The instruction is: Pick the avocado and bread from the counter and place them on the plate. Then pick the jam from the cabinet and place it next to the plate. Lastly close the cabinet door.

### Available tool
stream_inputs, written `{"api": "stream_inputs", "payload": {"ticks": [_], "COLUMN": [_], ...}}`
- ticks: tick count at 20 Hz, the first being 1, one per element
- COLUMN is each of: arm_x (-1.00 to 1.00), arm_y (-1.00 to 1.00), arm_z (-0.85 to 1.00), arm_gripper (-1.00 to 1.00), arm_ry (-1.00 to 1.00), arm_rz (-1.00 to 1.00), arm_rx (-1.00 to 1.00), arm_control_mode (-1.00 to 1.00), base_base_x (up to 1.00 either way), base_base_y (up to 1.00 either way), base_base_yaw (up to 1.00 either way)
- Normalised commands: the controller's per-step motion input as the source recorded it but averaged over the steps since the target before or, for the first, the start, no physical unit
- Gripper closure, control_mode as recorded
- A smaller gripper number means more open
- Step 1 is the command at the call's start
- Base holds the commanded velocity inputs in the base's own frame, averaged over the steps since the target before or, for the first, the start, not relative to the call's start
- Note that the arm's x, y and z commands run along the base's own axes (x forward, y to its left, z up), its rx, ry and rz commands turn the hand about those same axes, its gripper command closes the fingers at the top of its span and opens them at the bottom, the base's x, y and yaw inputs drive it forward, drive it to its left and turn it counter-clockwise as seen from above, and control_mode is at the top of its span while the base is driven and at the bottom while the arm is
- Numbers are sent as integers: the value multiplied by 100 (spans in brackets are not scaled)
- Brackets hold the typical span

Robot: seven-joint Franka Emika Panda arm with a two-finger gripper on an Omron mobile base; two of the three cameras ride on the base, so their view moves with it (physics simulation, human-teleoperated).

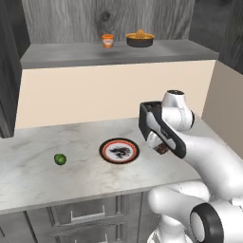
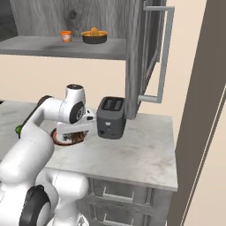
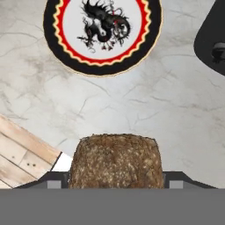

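**Bread held above the table, near the plate**

While I watch the hand view, the bread (image 3: 116,160) sits squarely between my jaws, a brown, grainy chunk gripped on both sides, so the gripper (image 3: 116,176) is closed on it and carrying it. Beyond the bread I see pale marble and, further off, the plate (image 3: 57,52) with its black and red-orange rim and dark dragon pattern in the white centre. The bread is lifted off the table (image 1: 28,175) and is not over the plate; it hangs beside it, toward the table's right half.

From the left base view, the gripper (image 1: 162,148) points downward just right of the plate (image 1: 105,156), which lies near the middle of the table, closer to the front edge than the wall. A sliver of the bread (image 1: 163,149) shows under the hand. The avocado (image 1: 60,159) rests on the table to the left of the plate, well apart from it, on bare marble.

On the cabinet (image 1: 57,19) shelf above, the jam (image 1: 108,41) stands upright just beside a dark bowl (image 1: 140,40) with orange contents.

From the right base view, a dark toaster (image 2: 110,117) stands on the table by the back wall, and the cabinet door (image 2: 143,53) hangs open above it, edge-on to me.
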Motion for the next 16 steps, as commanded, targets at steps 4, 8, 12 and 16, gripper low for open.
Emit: {"api": "stream_inputs", "payload": {"ticks": [4, 8, 12, 16], "arm_x": [4, 21, 36, 37], "arm_y": [48, 42, 37, 19], "arm_z": [13, 10, 3, 0], "arm_gripper": [100, 100, 100, 100], "arm_ry": [0, 0, 0, 0], "arm_rz": [0, 0, 0, 0], "arm_rx": [-2, 0, 0, 0], "arm_control_mode": [-100, -100, -100, -100], "base_base_x": [0, 0, 0, 0], "base_base_y": [0, 0, 0, 0], "base_base_yaw": [0, 0, 0, 0]}}
